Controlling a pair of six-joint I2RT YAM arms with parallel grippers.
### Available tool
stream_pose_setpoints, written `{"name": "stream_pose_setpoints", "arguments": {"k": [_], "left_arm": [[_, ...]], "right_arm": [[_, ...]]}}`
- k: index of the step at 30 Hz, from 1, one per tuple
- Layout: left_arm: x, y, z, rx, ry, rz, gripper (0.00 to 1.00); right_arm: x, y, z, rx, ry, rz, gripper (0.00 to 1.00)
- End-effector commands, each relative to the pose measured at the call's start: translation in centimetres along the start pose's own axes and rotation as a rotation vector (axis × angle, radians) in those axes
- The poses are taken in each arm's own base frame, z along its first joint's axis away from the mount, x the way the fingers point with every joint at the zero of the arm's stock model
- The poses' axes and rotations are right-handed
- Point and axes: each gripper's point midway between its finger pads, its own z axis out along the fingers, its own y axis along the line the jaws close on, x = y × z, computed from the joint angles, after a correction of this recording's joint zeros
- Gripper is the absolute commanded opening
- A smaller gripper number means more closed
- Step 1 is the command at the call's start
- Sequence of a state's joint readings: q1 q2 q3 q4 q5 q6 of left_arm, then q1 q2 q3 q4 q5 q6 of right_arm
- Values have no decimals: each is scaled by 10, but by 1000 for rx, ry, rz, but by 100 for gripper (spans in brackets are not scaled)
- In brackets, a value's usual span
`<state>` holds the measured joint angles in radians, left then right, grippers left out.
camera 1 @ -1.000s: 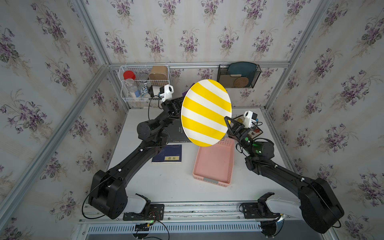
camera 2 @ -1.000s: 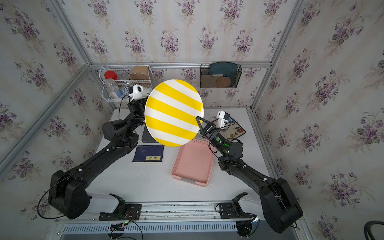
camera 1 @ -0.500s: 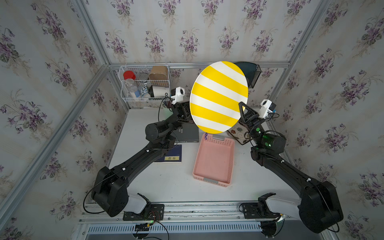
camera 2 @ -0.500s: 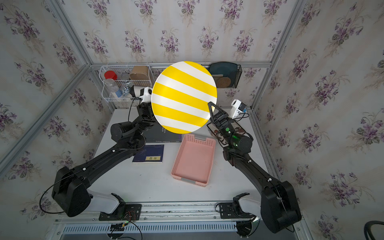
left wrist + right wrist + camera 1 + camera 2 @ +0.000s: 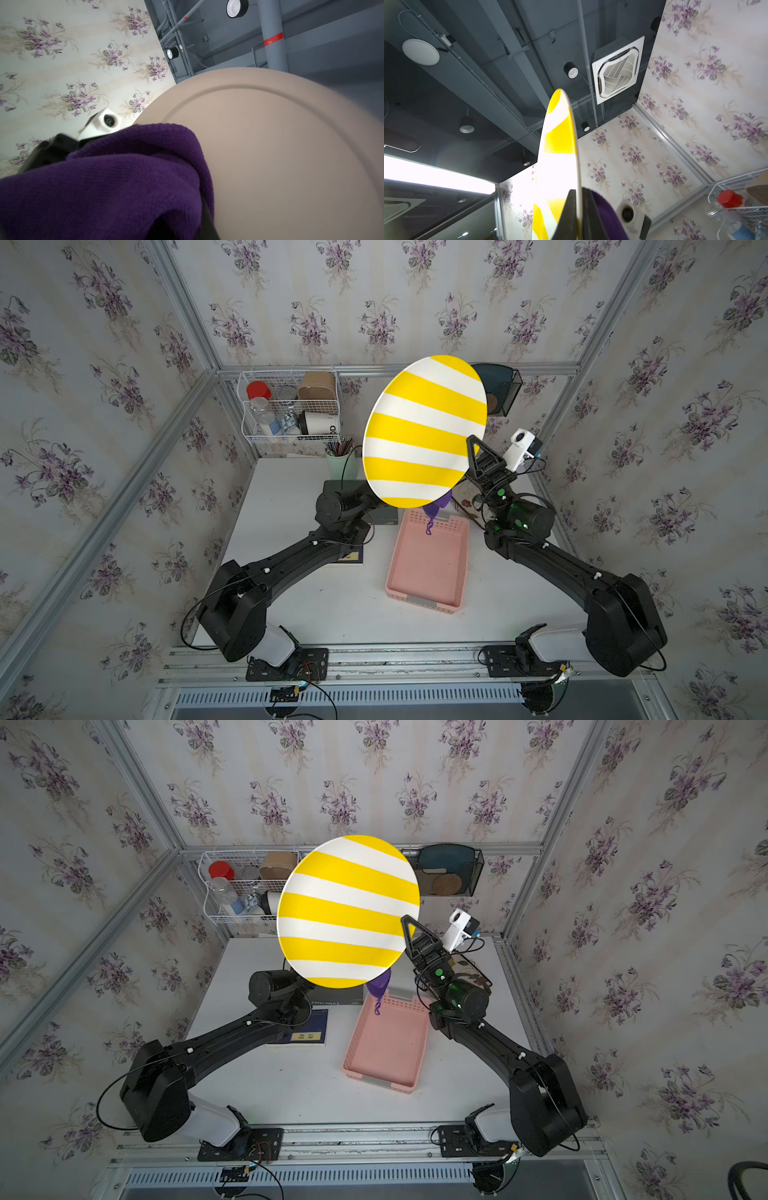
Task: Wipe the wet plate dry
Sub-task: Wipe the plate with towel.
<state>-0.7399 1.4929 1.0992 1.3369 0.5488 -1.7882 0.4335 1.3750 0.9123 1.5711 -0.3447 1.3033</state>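
Nearest, my left arm (image 5: 291,560) and right arm (image 5: 557,568) are reaching out from the front rail over the white table (image 5: 332,605). Between them a pink tray (image 5: 428,568) is lying empty, with a navy book (image 5: 351,558) just beside it under my left arm.

Above the tray's far end I am holding the yellow-and-white striped plate (image 5: 424,431) up in the air, tilted so that its striped face is turning toward the top cameras. My right gripper (image 5: 578,199) is clamping the plate's rim, one finger on each face.

My left gripper is hiding behind the plate in both top views. It is clenched, and the purple cloth (image 5: 114,176) is bunching over it and pressing against the plate's plain beige underside (image 5: 280,155). A tail of the cloth (image 5: 379,984) is hanging below the plate's lower edge, over the tray.

Farther back, a green cup (image 5: 343,464) of pencils is standing on the table. On the back wall a white wire basket (image 5: 291,406) is holding jars and tins, and a black rack (image 5: 500,389) is hanging partly behind the plate.
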Motion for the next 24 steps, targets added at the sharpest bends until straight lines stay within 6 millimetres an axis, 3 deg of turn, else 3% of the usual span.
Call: {"name": "stream_pose_setpoints", "arguments": {"k": [1,5,9,14,16,19,21,24], "left_arm": [[20,-29,-12,53,85,108,0],[9,-47,-39,-31,56,229,0],[11,-54,-55,-228,80,408,0],[10,-16,-78,-747,138,743,0],[-2,3,-95,-941,151,855,0],[-36,21,-129,-1217,71,942,0],[-50,25,-142,-1318,52,1010,0],[-52,36,-139,-1327,97,1014,0]], "right_arm": [[-35,-21,-11,126,-83,-50,0],[-57,-33,-42,287,-122,-121,0],[-49,-35,-60,427,-88,-187,0],[-16,-46,-71,521,-35,-178,0],[1,-49,-69,531,-4,-169,0],[17,-46,-62,510,19,-153,0],[26,-44,-56,493,41,-146,0],[63,-37,-45,460,116,-93,0]]}}
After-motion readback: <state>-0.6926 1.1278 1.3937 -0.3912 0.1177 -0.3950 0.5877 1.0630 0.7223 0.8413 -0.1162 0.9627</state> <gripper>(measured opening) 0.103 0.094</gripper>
